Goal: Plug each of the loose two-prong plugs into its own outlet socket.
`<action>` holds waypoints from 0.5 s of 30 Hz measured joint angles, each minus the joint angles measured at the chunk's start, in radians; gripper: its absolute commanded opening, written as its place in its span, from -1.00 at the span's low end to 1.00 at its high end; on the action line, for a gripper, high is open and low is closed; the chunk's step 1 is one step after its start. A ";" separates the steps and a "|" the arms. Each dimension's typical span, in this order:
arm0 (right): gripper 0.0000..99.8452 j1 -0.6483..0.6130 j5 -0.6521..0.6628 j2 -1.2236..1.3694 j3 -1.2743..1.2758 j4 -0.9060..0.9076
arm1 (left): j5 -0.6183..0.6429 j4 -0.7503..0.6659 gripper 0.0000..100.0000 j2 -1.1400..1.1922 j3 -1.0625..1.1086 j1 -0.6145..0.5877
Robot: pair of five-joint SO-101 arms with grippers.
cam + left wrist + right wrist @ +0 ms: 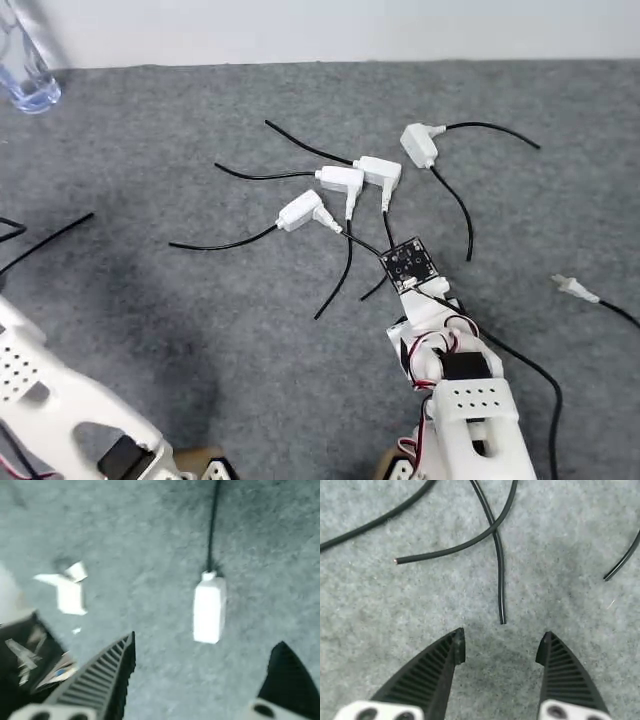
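Grey carpet point(150, 330) is covering the table. In the high view, four white sockets point(378, 170) are lying in a loose row at upper centre, with black cords point(349, 258) trailing off them. A loose plug point(572, 288) is sitting at the right edge, well apart. An arm point(455, 400) is standing at lower centre.

In the left wrist view, the left claw point(206, 645) is standing spread, a socket point(209, 607) just ahead.

In the right wrist view, the right claw point(504, 636) is gaping over cord ends point(502, 615).

The plug is probably weighing little and staying rigid, its cord limp. Gripping its body behind the prongs looks best.
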 measured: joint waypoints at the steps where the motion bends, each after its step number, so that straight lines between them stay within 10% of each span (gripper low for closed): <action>1: -0.55 0.000 0.000 0.000 0.000 0.000 | 0.000 0.000 -0.22 0.028 -0.008 0.000; 15: -0.55 0.000 0.000 0.000 0.000 0.000 | 0.000 -0.080 -0.22 0.416 -0.212 -0.051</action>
